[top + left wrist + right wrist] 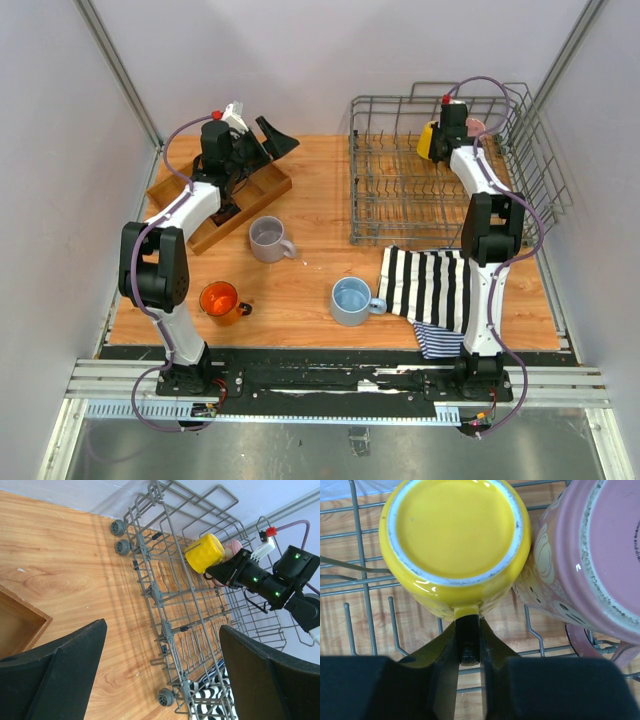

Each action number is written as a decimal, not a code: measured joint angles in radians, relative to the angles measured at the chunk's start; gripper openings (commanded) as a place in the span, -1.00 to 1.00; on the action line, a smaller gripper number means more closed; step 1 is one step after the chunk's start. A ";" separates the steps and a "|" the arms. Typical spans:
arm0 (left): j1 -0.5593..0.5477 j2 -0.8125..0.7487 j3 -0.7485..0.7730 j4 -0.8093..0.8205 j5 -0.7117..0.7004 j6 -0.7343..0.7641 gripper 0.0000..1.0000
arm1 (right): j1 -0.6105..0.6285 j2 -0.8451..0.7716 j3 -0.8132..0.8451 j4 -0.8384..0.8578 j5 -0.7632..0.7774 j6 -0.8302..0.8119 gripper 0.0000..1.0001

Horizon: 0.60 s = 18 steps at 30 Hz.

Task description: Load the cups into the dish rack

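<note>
The grey wire dish rack (352, 170) stands at the back right of the table. Inside its far corner, my right gripper (468, 630) is shut on the handle of the yellow cup (455, 530), whose base faces the wrist camera. The pink cup (590, 555) sits right beside it in the rack, base up. On the table stand the grey cup (268, 238), the orange cup (219, 299) and the light blue cup (350, 300). My left gripper (268, 143) hangs open and holds nothing above the wooden tray. From its wrist view I see the yellow cup (204, 553) and the rack (150, 592).
A compartmented wooden tray (262, 188) lies at the back left under the left arm. A black-and-white striped cloth (430, 285) lies in front of the rack and hangs over the table's front edge. Walls close in on the left, the back and the right.
</note>
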 measured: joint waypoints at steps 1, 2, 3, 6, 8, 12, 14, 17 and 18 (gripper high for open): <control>0.000 0.000 0.000 0.000 0.000 0.000 0.99 | 0.001 0.000 -0.003 0.005 0.004 -0.002 -0.47; 0.000 0.000 -0.001 0.000 0.000 0.001 0.99 | 0.002 0.000 -0.007 0.009 0.010 -0.004 -0.44; 0.000 0.000 -0.002 0.000 0.000 0.001 0.99 | 0.002 0.000 -0.011 0.009 0.018 -0.006 -0.40; 0.000 0.000 -0.007 -0.001 0.000 0.004 0.99 | 0.002 0.000 -0.029 0.008 0.040 -0.013 -0.34; 0.000 0.000 -0.008 -0.002 0.000 0.005 0.99 | 0.002 0.000 -0.042 0.006 0.051 -0.016 -0.26; 0.000 0.000 -0.008 -0.002 0.000 0.007 0.99 | 0.003 0.000 -0.056 0.006 0.066 -0.021 -0.18; 0.000 0.000 -0.008 -0.002 0.000 0.007 0.99 | 0.005 -0.002 -0.063 0.008 0.071 -0.023 -0.14; 0.000 0.000 -0.008 -0.002 0.000 0.008 0.99 | 0.011 -0.013 -0.086 0.010 0.076 -0.023 -0.07; 0.000 0.000 -0.008 -0.003 0.000 0.008 0.99 | 0.013 -0.020 -0.099 0.011 0.077 -0.023 -0.05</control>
